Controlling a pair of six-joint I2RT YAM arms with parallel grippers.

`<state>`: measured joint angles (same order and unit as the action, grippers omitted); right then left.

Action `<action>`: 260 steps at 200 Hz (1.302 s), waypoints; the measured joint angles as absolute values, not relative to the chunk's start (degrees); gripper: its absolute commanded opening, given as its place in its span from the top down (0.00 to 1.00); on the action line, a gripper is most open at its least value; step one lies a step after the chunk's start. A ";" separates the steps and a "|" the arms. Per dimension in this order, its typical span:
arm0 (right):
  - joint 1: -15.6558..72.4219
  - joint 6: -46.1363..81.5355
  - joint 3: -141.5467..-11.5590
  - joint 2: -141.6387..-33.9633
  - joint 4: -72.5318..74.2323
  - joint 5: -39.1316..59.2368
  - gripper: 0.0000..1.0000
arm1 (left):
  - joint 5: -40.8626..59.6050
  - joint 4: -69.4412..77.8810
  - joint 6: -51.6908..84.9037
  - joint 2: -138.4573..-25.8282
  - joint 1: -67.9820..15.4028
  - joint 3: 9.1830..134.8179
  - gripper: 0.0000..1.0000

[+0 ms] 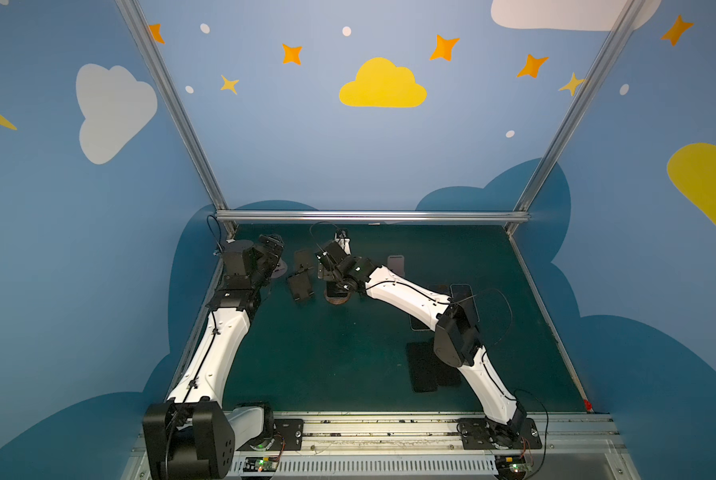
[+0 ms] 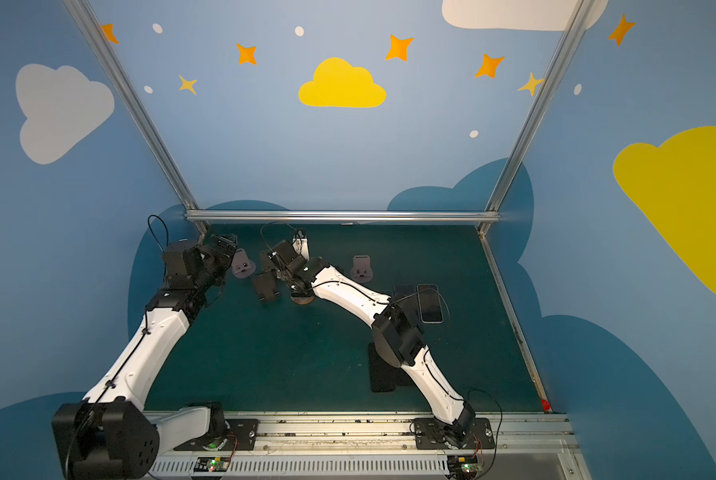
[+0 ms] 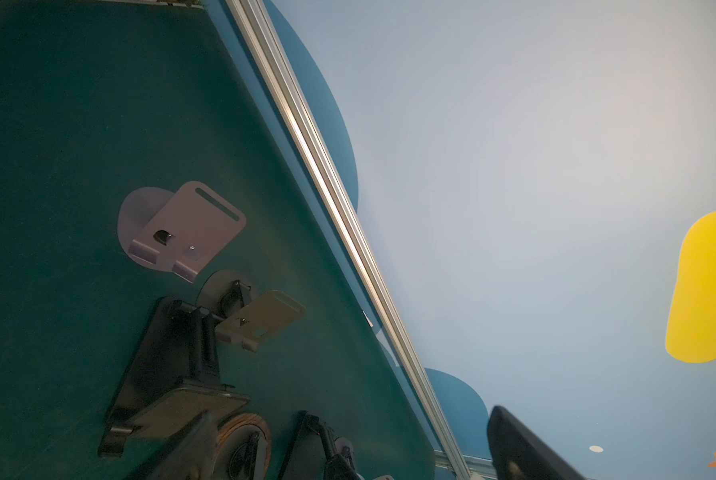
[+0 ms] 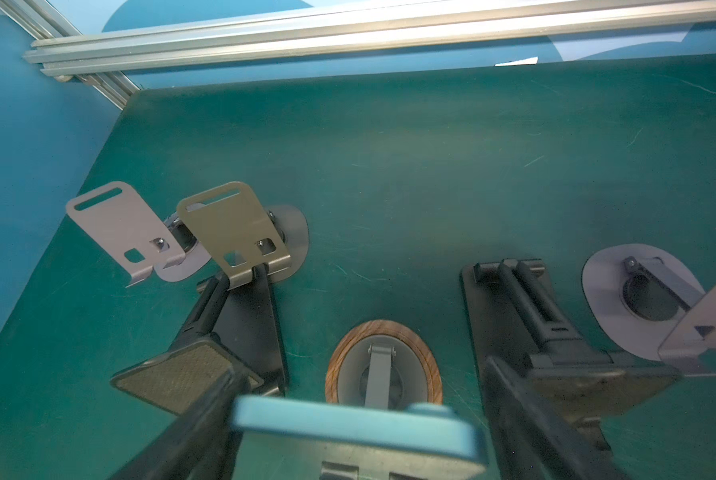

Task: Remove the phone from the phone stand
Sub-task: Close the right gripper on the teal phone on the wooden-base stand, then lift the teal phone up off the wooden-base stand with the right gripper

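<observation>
Working over green table (image 4: pixel 431 166): L gripper (image 1: pixel 272 248) spread wide, empty, back-left.
We see R gripper (image 4: pixel 361 370) above wood-rimmed stand (image 4: pixel 383 327), fingers (image 4: pixel 526 415) beside both edges of blue phone (image 4: pixel 356 428) sitting on it; can't tell if clamped.

The phone (image 4: pixel 348 424) is light blue, the stand base (image 4: pixel 348 365) wood-grain-rimmed grey, the mat (image 4: pixel 431 166) dark green.

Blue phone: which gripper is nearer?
Right. The right gripper straddles the blue phone, a finger on each side; the left gripper hangs well off to the left.
</observation>
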<state>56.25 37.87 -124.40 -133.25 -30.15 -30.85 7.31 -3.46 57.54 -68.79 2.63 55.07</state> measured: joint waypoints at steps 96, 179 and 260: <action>56.25 37.54 -124.38 -135.09 -29.30 -30.48 0.21 | 7.46 -3.25 57.71 -69.28 2.63 55.07 0.00; 56.69 34.54 -122.17 -134.63 -26.15 -31.00 0.26 | 8.34 -3.05 57.80 -69.47 2.63 55.07 0.00; 57.28 29.54 -118.19 -132.16 -22.94 -30.37 0.29 | 8.60 -2.81 57.93 -69.76 2.63 55.07 0.00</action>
